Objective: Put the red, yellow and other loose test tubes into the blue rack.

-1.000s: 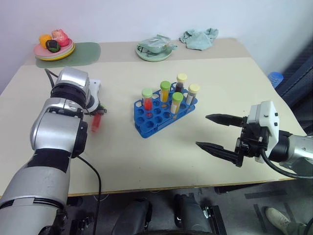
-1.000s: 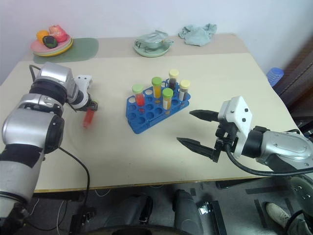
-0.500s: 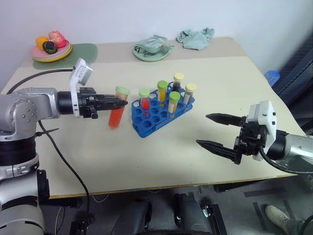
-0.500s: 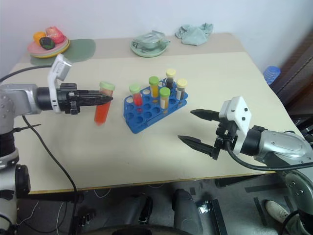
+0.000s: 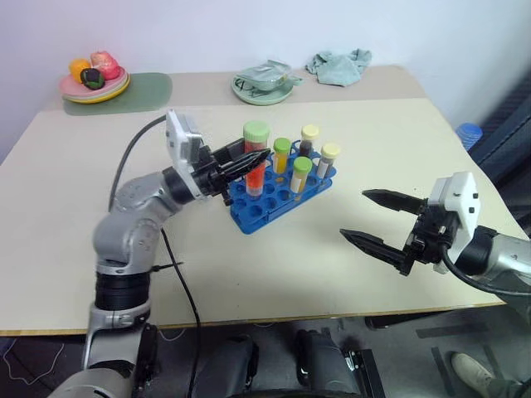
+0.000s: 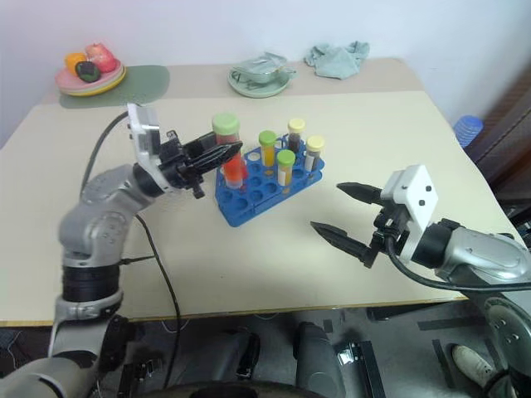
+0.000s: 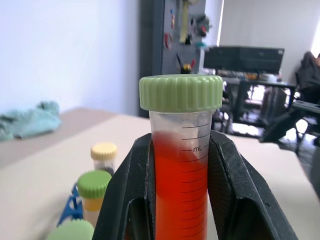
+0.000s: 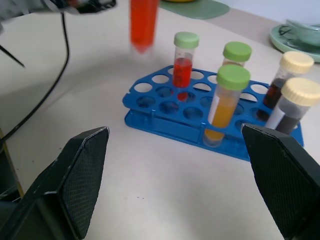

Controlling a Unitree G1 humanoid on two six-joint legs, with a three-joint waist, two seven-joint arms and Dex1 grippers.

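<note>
Your left hand [image 5: 253, 160] clamps the red tube [image 5: 255, 159] upright above the blue rack [image 5: 264, 207] for insertion; your right hand [image 5: 375, 220] waits open.

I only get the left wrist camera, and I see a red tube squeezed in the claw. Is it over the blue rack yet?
Observer: Yes. The red tube hangs over the left end of the blue rack, upright, not in a hole.
Operator: Are other tubes in there?
Observer: Five tubes stand in it, and the near holes are free.
Operator: What's my other claw doing?
Observer: The right claw is open, holding nothing, off to the rack's right.
</note>
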